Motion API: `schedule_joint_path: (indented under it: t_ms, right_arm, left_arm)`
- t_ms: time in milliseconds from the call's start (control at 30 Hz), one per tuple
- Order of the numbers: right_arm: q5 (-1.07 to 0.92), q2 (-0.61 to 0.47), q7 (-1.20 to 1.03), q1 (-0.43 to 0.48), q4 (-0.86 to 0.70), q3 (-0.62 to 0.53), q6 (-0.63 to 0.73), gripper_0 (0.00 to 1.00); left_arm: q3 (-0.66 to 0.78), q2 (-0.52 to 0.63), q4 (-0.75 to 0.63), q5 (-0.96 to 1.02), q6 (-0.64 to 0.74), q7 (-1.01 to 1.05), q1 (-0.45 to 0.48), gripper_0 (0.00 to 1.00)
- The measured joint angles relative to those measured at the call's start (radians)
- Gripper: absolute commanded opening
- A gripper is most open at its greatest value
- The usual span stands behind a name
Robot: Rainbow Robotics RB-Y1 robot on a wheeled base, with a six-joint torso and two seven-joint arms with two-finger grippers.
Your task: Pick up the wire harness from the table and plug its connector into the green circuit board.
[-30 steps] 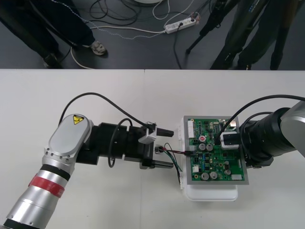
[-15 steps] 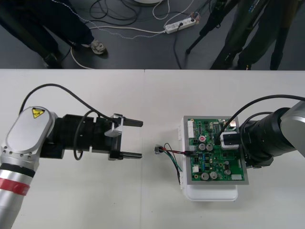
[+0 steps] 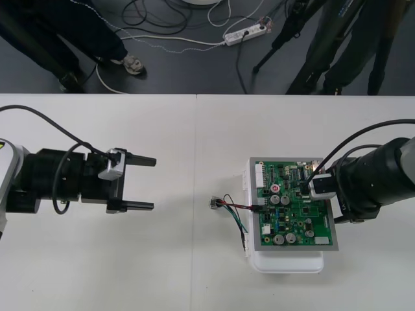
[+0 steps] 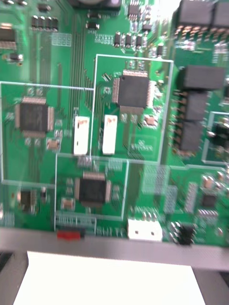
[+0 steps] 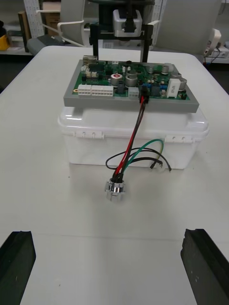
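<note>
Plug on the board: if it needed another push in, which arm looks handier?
Probably the left arm: its open jaws point straight at the plug, on the green board's side nearest them. The right arm hangs over the far side.

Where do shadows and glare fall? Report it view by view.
Front view: even light, no hard shadows on the table. Left wrist view: soft shadows beneath the white base and the harness socket. Right wrist view: the pale surface below the green circuit board's edge is washed out bright.
</note>
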Motion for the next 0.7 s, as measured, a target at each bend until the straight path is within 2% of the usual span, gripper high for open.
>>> schedule_joint_path:
  t_ms: [333, 700]
  right_arm:
    - [-0.218, -0.111, 0.121, 0.0, 0.035, -0.06, 0.08, 1.0]
    - [-0.534, -0.241, 0.147, 0.0, 0.05, -0.121, 0.117, 1.0]
  left_arm:
    - [0.046, 0.099, -0.117, 0.01, -0.017, 0.054, 0.019, 0.9]
    - [0.069, 0.203, -0.19, 0.08, -0.021, 0.27, 0.019, 0.9]
